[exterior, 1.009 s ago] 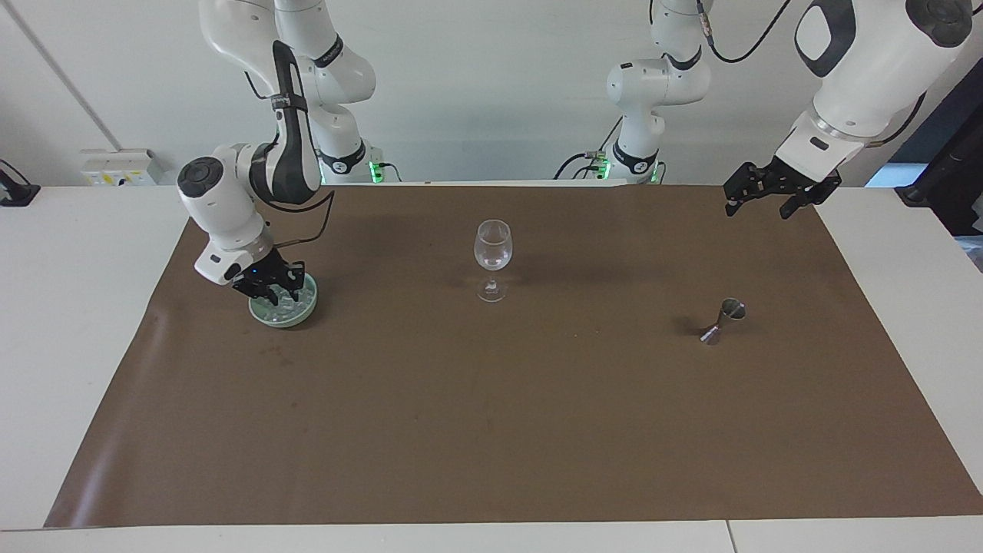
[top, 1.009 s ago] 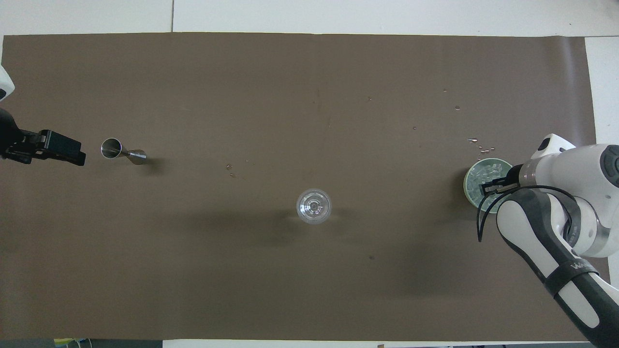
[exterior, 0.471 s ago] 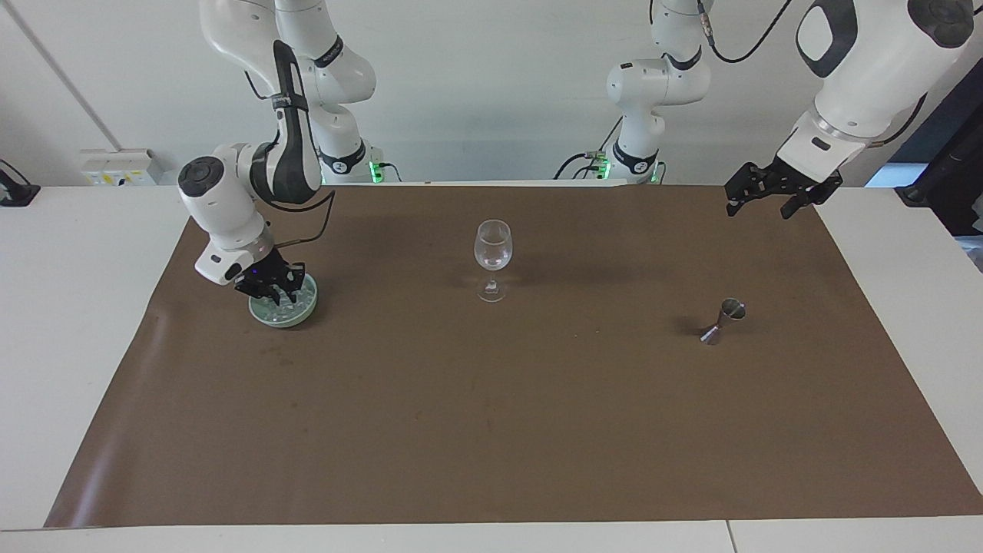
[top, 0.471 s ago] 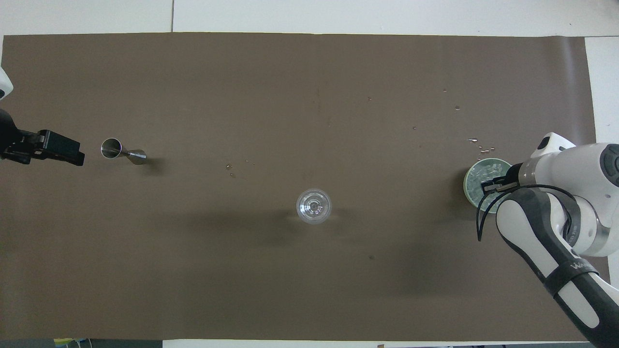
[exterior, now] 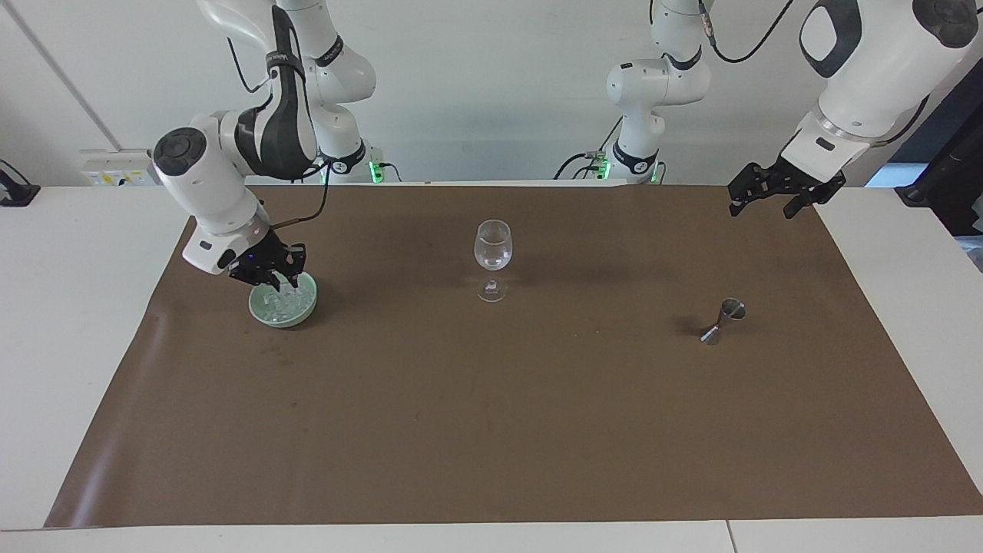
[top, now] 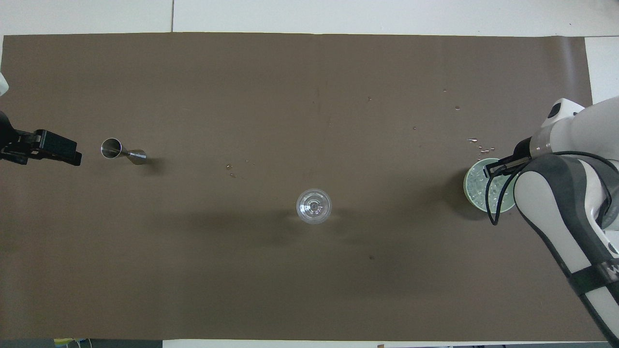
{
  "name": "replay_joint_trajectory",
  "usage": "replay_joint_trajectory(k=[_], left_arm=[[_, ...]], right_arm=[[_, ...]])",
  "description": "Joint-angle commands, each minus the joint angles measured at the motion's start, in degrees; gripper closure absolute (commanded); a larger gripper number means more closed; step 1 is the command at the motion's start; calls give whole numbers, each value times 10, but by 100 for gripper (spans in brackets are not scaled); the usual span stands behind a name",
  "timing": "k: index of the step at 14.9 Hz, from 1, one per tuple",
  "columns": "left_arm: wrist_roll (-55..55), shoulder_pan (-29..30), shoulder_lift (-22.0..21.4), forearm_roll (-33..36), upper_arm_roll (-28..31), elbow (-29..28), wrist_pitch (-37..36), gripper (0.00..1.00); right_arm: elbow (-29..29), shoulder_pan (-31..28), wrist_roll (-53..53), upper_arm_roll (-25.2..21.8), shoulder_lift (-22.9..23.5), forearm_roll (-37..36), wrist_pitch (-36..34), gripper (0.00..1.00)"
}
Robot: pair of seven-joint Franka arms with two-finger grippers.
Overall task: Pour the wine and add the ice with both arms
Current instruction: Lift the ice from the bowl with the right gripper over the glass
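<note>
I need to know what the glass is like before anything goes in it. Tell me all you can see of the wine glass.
The wine glass is clear and colourless, with a rounded bowl, a thin stem and a round foot. It stands upright on the brown mat, about midway between the two arms' ends, and looks empty. Nothing touches it but the mat: the green bowl and the metal jigger stand well apart from it.
</note>
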Motion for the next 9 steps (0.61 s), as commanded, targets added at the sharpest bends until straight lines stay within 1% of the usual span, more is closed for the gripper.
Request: replay_joint_trajectory(k=[1, 2, 4, 5, 7, 9], left_arm=[[4, 1, -9, 4, 1, -9, -3, 0], [4, 1, -9, 4, 1, -9, -3, 0], [4, 1, -9, 4, 1, -9, -3, 0], [4, 1, -9, 4, 1, -9, -2, 0], [4, 1, -9, 4, 1, -9, -3, 0], [4, 1, -9, 4, 1, -9, -3, 0]], right_arm=[[122, 60, 107, 7, 15, 3, -104, 78], [145, 94, 144, 7, 16, 4, -116, 78], [170, 165, 246, 7, 22, 4, -112, 78], [173, 193, 298, 7, 29, 6, -98, 78], [166, 249, 387, 7, 32, 34, -39, 78], [164, 289, 432, 8, 45, 38, -8, 78]])
